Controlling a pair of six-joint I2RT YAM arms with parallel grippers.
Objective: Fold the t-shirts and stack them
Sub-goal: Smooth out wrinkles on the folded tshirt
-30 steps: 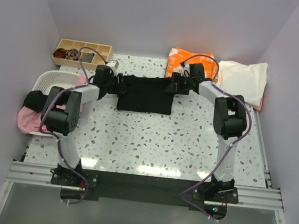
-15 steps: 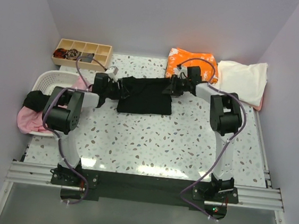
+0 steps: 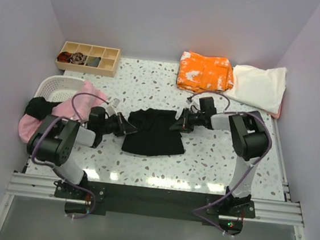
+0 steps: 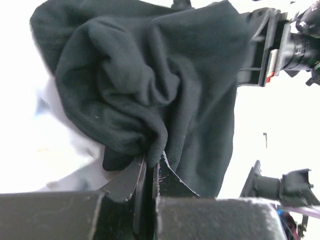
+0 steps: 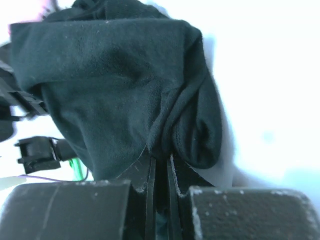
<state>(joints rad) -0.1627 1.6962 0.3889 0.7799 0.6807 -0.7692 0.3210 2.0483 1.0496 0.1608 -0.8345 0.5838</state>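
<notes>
Speckled white counter [image 3: 213, 160] inside a booth with pale lilac walls, seen from above. Near the middle lies the black t-shirt [image 3: 154, 134], bunched and partly folded, spanning the gap between two robot arms that reach in from the near edge. The left arm [image 3: 61, 138] lies low over the counter, and the left jaws are closed on the shirt's left edge. Its wrist view shows a thick fold of dark cloth pinched between the two tips. The right arm [image 3: 250, 135] bends in from the other side, and the right jaws are likewise clamped on a hem fold at the shirt's upper right corner, with the cloth draping away from them in soft ridges.

At the far edge of the counter sits the orange t-shirt [image 3: 205, 73] with white blotches, folded flat. Just beside it on the right is the cream t-shirt [image 3: 260, 87], also folded, near the right wall. On the left, a white basket [image 3: 46, 88] holds the pink t-shirt [image 3: 84, 102], which spills over its rim along with a dark cloth [image 3: 38, 107]. Behind the basket a wooden compartment tray [image 3: 110, 63] stands by the back wall — small items lie in some of its compartments
</notes>
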